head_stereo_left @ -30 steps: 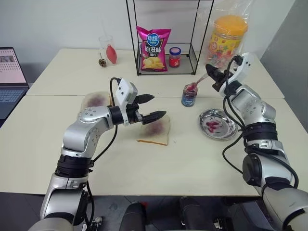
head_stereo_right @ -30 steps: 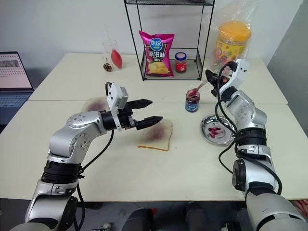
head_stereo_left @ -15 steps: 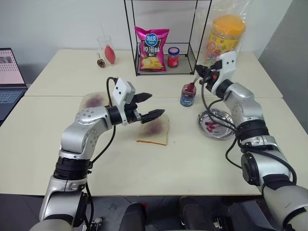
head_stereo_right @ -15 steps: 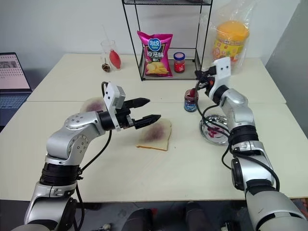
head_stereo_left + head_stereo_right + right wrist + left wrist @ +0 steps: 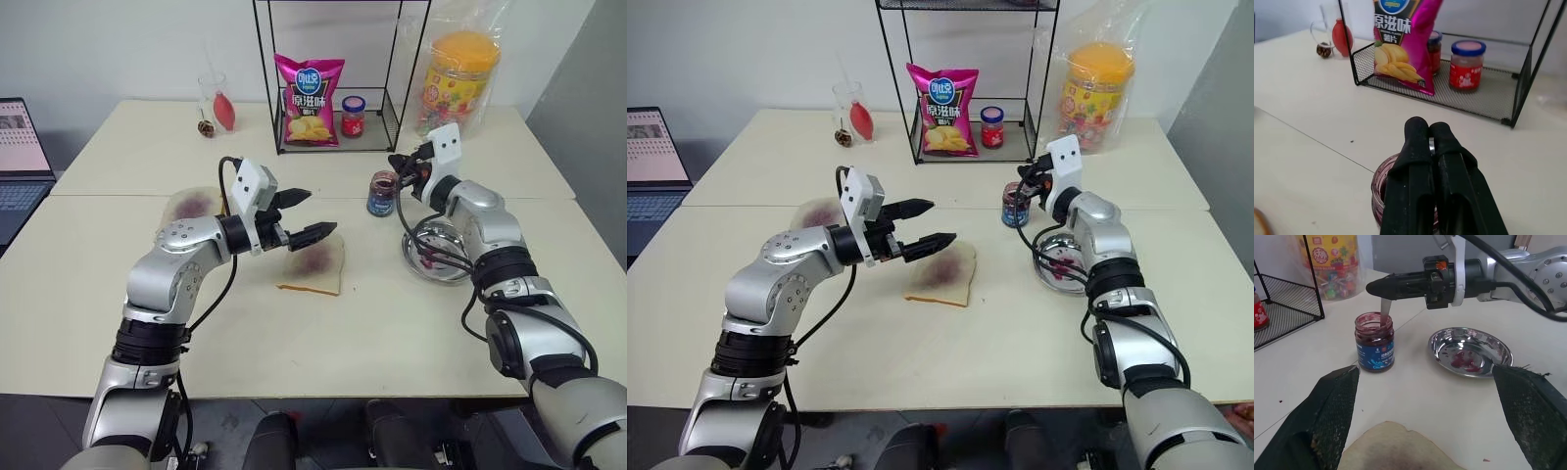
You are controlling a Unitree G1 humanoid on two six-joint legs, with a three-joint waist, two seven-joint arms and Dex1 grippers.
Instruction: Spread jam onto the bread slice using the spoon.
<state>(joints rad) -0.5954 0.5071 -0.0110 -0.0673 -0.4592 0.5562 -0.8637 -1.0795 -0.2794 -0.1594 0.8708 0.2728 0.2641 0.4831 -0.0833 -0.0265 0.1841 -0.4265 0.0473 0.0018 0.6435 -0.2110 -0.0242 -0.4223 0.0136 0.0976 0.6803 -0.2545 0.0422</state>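
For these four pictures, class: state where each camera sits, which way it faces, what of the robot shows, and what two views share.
Left eye, right eye: on the head, looking forward and down over the cream table; both arms show.
Left wrist: looks past its open jaws at the small clear glass jam jar with a blue label, the slim silvery spoon and the round steel dish.
Right wrist: looks along shut jaws holding the spoon over the jar, toward the black wire rack.
Shared: both wrist views show the jar.
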